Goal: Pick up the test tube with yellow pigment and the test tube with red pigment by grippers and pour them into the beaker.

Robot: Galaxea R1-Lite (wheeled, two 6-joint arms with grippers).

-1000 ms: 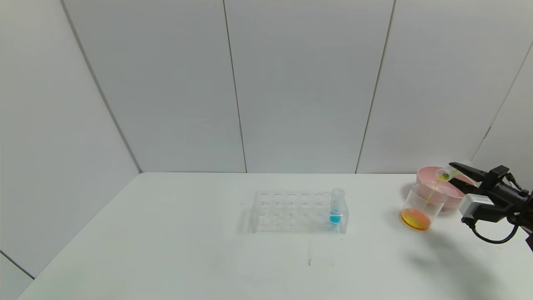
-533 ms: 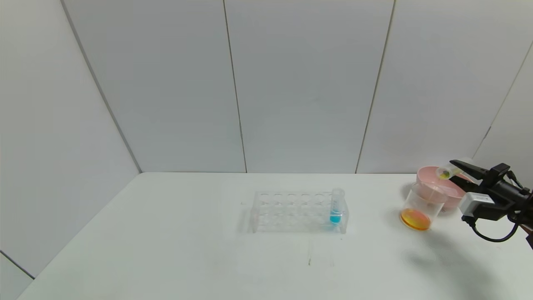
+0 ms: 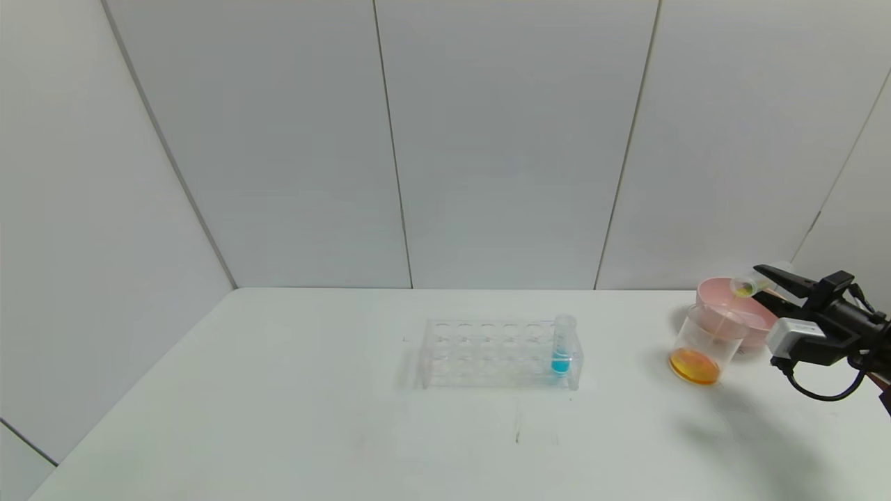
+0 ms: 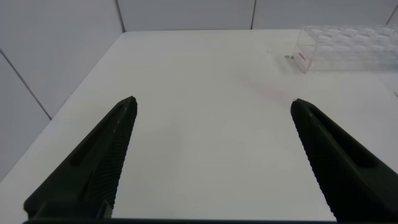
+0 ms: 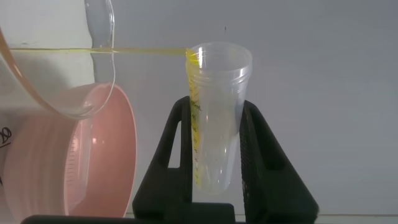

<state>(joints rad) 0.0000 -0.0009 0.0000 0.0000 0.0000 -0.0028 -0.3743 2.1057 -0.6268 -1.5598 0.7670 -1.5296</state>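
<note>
My right gripper [image 3: 757, 283] is shut on the test tube with yellow pigment [image 3: 747, 286]. It holds the tube tilted, mouth toward the beaker [image 3: 703, 344], above and just right of the rim. In the right wrist view the tube [image 5: 214, 124] sits between the fingers, nearly drained, with a yellow streak down its wall. A thin yellow thread runs from its lip to the beaker rim [image 5: 102, 74]. The beaker holds orange liquid. The test tube with red pigment is not in view. My left gripper [image 4: 214, 101] is open and empty over bare table, outside the head view.
A pink bowl [image 3: 755, 320] stands right behind the beaker, and also shows in the right wrist view [image 5: 37, 168]. A clear tube rack [image 3: 498, 351] sits mid-table with a blue-liquid tube [image 3: 562, 344] in its right end. The left wrist view shows the rack's end [image 4: 348, 46].
My right gripper and the yellow tube have risen slightly. The yellow stream seen falling into the beaker a second ago no longer shows in the head view.
</note>
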